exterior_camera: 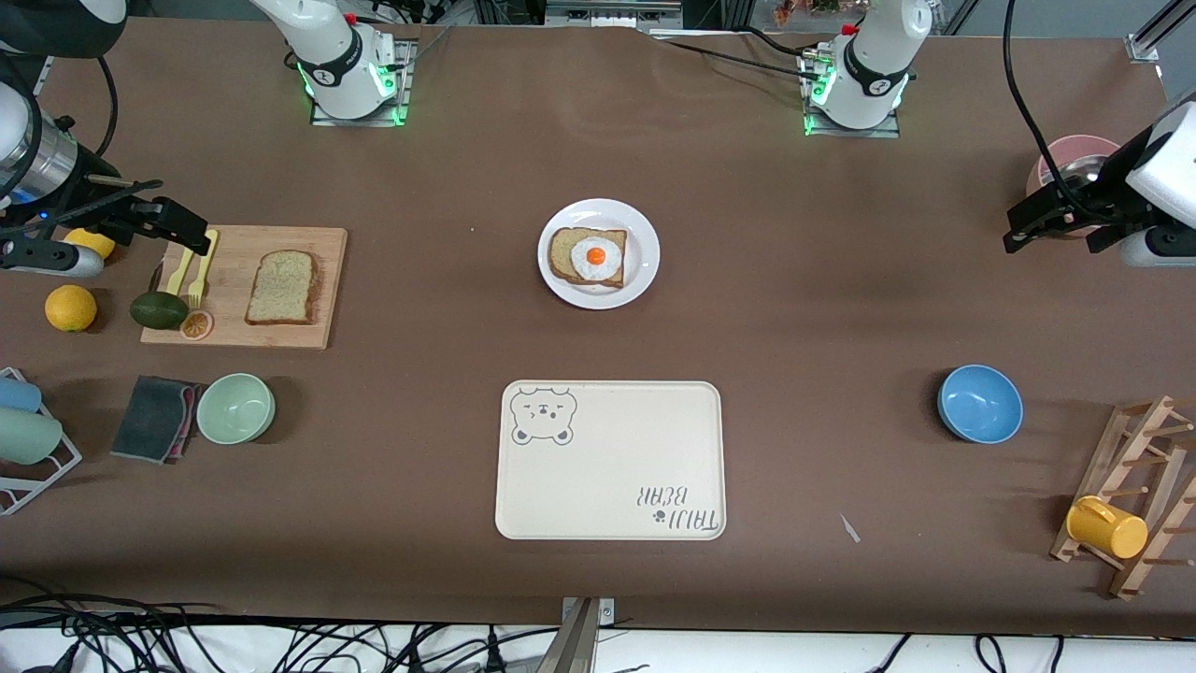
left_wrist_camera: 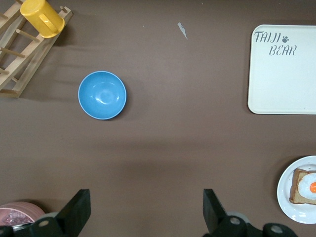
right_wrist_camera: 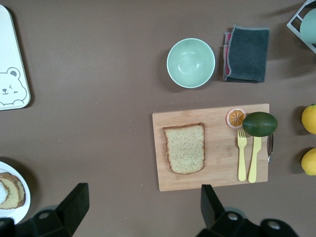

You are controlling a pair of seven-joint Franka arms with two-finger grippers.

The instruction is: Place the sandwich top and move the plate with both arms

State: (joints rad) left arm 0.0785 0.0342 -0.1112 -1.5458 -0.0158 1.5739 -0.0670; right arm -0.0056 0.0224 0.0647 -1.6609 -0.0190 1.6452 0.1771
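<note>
A brown worktop (exterior_camera: 794, 308) carries everything. A cream tray (exterior_camera: 611, 460) printed with a bear lies nearest the front camera at the middle. Toward the right arm's end sits a wooden cutting board (exterior_camera: 245, 286), and on it lies the sandwich top (exterior_camera: 283, 288), a plain speckled slice, flat, beside a yellow fork (exterior_camera: 201, 269) and knife (exterior_camera: 180, 272). An avocado (exterior_camera: 158, 309) rests at the board's edge.

The plate (exterior_camera: 598, 252), round and white, sits at the worktop's middle, farther from the front camera than the tray. It holds 1 bread slice (exterior_camera: 563, 255) topped with a fried egg (exterior_camera: 597, 261).

A blue bowl (exterior_camera: 979, 403) sits toward the left arm's end, a green bowl (exterior_camera: 235, 408) toward the right arm's end.

The right gripper (right_wrist_camera: 143, 210) hangs above bare worktop just beyond the cutting board's back edge, fingers (right_wrist_camera: 74, 202) spread apart and empty. The left gripper (left_wrist_camera: 147, 210) hangs above bare worktop near a pink bowl (exterior_camera: 1074, 161), fingers (left_wrist_camera: 79, 207) also spread apart and empty.
</note>
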